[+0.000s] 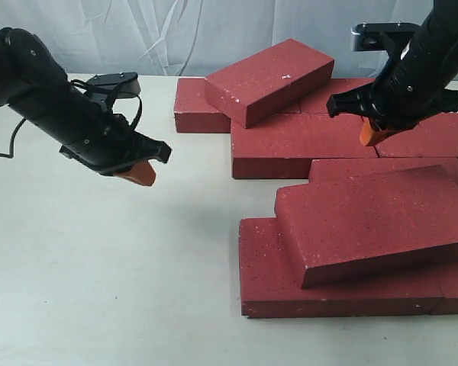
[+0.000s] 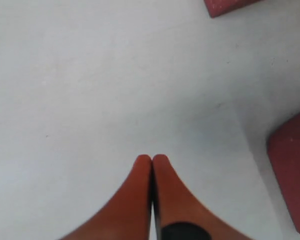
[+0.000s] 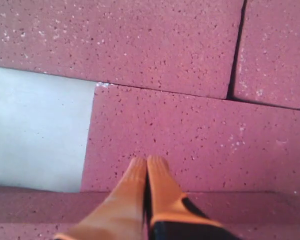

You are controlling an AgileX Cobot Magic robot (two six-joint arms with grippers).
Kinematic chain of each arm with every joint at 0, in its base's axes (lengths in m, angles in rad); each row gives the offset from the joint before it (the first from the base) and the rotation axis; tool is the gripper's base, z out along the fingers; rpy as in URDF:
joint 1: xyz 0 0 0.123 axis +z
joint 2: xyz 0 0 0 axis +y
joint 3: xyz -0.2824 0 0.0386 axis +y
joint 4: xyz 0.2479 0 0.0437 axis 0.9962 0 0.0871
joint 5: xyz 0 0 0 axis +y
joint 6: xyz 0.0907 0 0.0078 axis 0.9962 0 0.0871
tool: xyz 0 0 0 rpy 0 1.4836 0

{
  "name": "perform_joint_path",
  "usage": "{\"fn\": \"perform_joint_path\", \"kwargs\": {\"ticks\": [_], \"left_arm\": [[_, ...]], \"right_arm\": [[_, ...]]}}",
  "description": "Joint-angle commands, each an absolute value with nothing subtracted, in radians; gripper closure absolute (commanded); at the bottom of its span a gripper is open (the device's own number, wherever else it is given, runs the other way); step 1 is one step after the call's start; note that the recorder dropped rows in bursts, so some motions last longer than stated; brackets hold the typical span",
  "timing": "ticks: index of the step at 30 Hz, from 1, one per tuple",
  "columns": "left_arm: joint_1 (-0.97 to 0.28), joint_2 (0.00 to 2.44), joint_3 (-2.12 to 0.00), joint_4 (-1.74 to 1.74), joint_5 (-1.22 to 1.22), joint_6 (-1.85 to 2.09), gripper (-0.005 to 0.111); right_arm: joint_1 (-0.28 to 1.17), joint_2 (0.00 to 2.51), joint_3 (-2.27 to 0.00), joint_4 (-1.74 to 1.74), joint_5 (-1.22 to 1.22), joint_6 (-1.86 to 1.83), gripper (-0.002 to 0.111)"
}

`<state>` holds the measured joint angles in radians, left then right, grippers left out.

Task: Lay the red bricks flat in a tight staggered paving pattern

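Across the right half of the exterior frame, dark red, gritty rectangular bricks (image 1: 305, 143) lie clustered on the pale surface (image 1: 99, 290), most of them flat. One tilted brick (image 1: 269, 80) at upper centre and a second tilted brick (image 1: 374, 221) at lower right lean on their neighbours. At left, the left end effector (image 1: 141, 174) hangs above bare surface, its orange fingers (image 2: 135, 190) pressed together and empty. At upper right, the right end effector (image 1: 370, 133), also pinched closed and empty, sits over a flat brick (image 3: 190, 135).
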<state>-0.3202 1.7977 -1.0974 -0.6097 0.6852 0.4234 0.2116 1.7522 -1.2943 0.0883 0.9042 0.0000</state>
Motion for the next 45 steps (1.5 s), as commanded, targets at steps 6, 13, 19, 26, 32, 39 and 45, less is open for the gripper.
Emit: {"fn": "perform_joint_path", "kwargs": {"ticks": [6, 13, 19, 26, 32, 39, 45], "left_arm": [[-0.450, 1.716, -1.082, -0.517, 0.672, 0.356, 0.107], [-0.615, 1.713, -1.082, -0.381, 0.629, 0.231, 0.107], [-0.702, 1.713, -1.087, -0.350, 0.547, 0.183, 0.107], [-0.722, 1.737, -1.091, -0.357, 0.515, 0.183, 0.107], [-0.722, 1.739, -1.089, -0.395, 0.515, 0.187, 0.107], [-0.768, 1.788, -1.085, -0.466, 0.503, 0.207, 0.107], [-0.812, 1.856, -1.085, -0.541, 0.477, 0.260, 0.107]], "right_arm": [[0.203, 1.685, -1.269, -0.075, 0.930, 0.057, 0.109], [0.135, 1.684, -1.269, -0.147, 1.002, 0.080, 0.109], [-0.004, 1.684, -1.264, -0.149, 1.028, 0.080, 0.109], [-0.093, 1.681, -1.142, -0.129, 0.994, 0.080, 0.109], [-0.085, 1.681, -1.128, -0.114, 0.970, 0.080, 0.109], [-0.085, 1.683, -1.052, -0.115, 0.904, 0.080, 0.109], [-0.085, 1.685, -1.050, -0.115, 0.915, 0.080, 0.109]]}}
